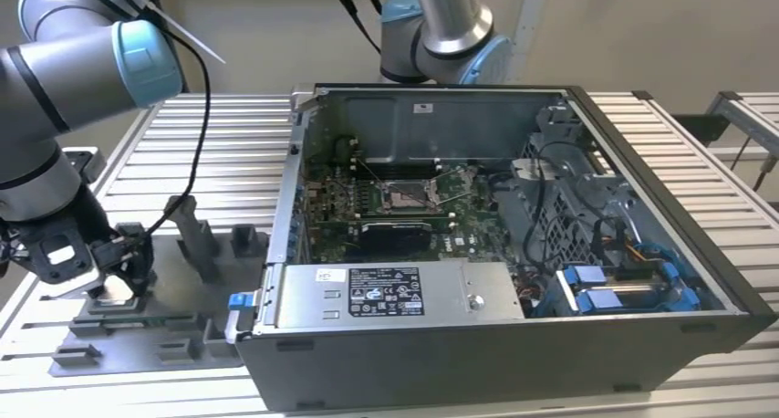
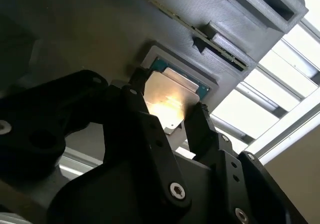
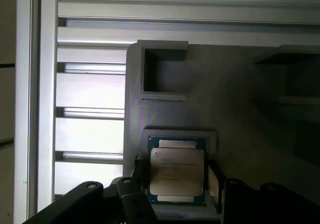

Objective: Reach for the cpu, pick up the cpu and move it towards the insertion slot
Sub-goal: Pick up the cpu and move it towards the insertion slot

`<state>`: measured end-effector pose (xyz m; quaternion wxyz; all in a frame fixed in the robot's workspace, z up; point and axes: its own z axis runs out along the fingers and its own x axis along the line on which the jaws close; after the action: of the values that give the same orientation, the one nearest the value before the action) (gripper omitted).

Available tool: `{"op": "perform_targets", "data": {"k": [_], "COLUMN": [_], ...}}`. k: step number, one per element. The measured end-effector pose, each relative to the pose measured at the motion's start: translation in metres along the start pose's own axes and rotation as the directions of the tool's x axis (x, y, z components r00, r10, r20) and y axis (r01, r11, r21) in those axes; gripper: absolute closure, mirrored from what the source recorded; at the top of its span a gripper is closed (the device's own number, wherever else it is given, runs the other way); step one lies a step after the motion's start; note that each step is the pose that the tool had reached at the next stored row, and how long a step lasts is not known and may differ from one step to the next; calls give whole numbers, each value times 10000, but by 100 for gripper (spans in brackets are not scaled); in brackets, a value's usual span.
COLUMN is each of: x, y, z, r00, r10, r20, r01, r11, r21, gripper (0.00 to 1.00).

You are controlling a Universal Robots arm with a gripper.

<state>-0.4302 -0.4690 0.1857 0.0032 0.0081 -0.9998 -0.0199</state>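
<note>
- The gripper (image 1: 116, 286) sits low over the cpu (image 3: 177, 171), straddling it; I cannot tell if it grips.
- The cpu lies flat in a grey fixture (image 3: 240, 109) recess, well apart from the insertion slot (image 1: 406, 196).

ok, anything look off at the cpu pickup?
Nothing stands out. The cpu lies flat and square in its recess in the grey fixture, with the gripper around it on both sides.

Silvery cpu (image 3: 177, 171), grey fixture (image 3: 235, 99)
</note>
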Motion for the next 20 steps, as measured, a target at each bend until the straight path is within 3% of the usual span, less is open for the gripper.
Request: {"op": "perform_targets", "data": {"k": [7, 20], "x": [0, 3], "y": [1, 15], "z": [-20, -394], "r00": [10000, 10000], "r10": [-12, -12], "r20": [2, 0], "r01": [12, 12], "r11": [10000, 10000], "r21": [-6, -4], "gripper": [100, 100]}}
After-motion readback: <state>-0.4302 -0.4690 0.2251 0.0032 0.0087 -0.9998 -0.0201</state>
